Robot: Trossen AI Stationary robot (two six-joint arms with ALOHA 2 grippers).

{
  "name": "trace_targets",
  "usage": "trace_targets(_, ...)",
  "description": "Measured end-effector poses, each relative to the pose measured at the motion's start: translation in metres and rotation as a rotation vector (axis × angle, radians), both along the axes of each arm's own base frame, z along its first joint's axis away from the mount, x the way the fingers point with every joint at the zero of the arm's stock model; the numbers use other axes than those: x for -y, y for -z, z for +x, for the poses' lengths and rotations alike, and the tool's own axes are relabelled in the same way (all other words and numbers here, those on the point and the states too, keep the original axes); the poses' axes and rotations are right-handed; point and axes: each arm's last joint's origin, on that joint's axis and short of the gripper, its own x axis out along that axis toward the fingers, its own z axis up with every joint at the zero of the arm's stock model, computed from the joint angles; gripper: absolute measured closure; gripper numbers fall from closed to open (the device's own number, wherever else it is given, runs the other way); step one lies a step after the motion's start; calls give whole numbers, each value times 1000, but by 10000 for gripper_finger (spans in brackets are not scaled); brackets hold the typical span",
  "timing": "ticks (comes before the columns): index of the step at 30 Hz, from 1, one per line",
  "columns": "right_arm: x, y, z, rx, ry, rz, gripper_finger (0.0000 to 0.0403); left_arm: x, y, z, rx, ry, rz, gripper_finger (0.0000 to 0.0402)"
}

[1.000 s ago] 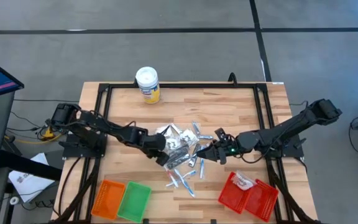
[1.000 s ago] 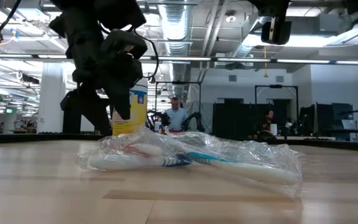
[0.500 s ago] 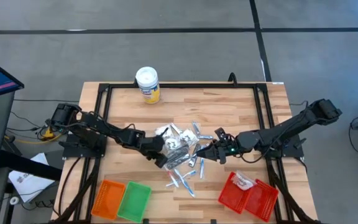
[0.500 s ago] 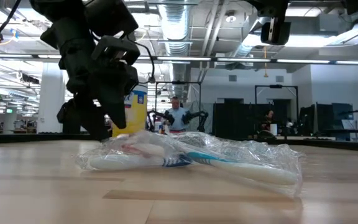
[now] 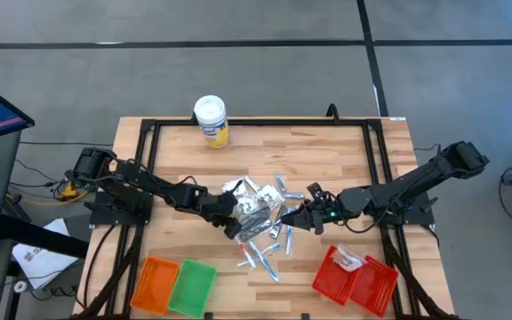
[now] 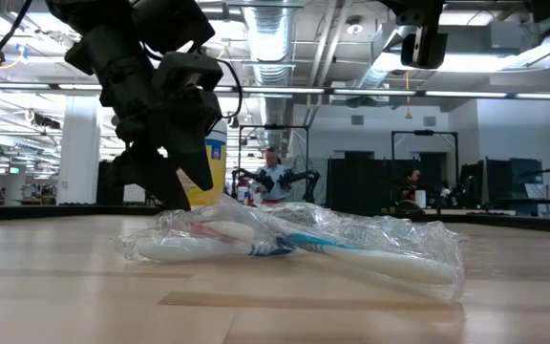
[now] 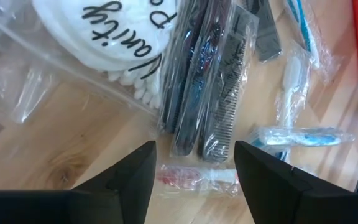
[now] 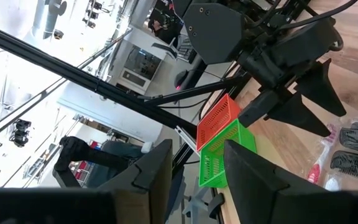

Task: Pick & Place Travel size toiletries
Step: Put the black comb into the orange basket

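The travel size toiletries (image 5: 260, 209) lie in a pile mid-table: white sachets, silvery wrapped sticks and dark combs, with a few loose ones (image 5: 260, 260) nearer the front edge. My left gripper (image 5: 231, 224) is open at the pile's left side. In its wrist view the fingers (image 7: 194, 163) stand either side of a wrapped red-and-white toothbrush (image 7: 197, 177), just short of the wrapped dark combs (image 7: 201, 81). In the low view it (image 6: 172, 182) hangs low behind bagged toothbrushes (image 6: 285, 241). My right gripper (image 5: 286, 219) is open at the pile's right side, tilted up toward the left arm (image 8: 272, 68).
A white-lidded yellow canister (image 5: 211, 120) stands near the far edge. Orange (image 5: 154, 284) and green (image 5: 192, 289) baskets sit at the near left. A red basket (image 5: 363, 283) at the near right holds a white item. A black frame (image 5: 145, 151) rims the table. People stand in the room behind.
My left gripper has come down a little toward the table at the pile's left side, swinging slightly left and then back right. The toiletries and my right arm have stayed put.
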Motion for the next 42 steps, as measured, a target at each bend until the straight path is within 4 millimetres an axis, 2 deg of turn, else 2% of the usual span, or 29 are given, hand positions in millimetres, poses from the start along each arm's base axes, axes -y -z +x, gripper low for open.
trace_targets(20, 0, 0, 0, -1, -18, 3, 264, 0, 0, 0, 0, 24, 26, 192)
trace_targets(27, 0, 0, 0, -1, -18, 4, 263, 0, 15, 2, -53, 25, 21, 192)
trace_targets(35, 0, 0, 0, -1, -20, 3, 268, 4, 18, 5, -32, 33, 6, 194)
trace_targets(38, 0, 0, 0, -1, -20, 3, 268, 4, 18, 5, -31, 32, 6, 209)
trace_targets(42, 0, 0, 0, -1, -19, 1, 269, 4, 18, 5, -29, 25, 17, 259)
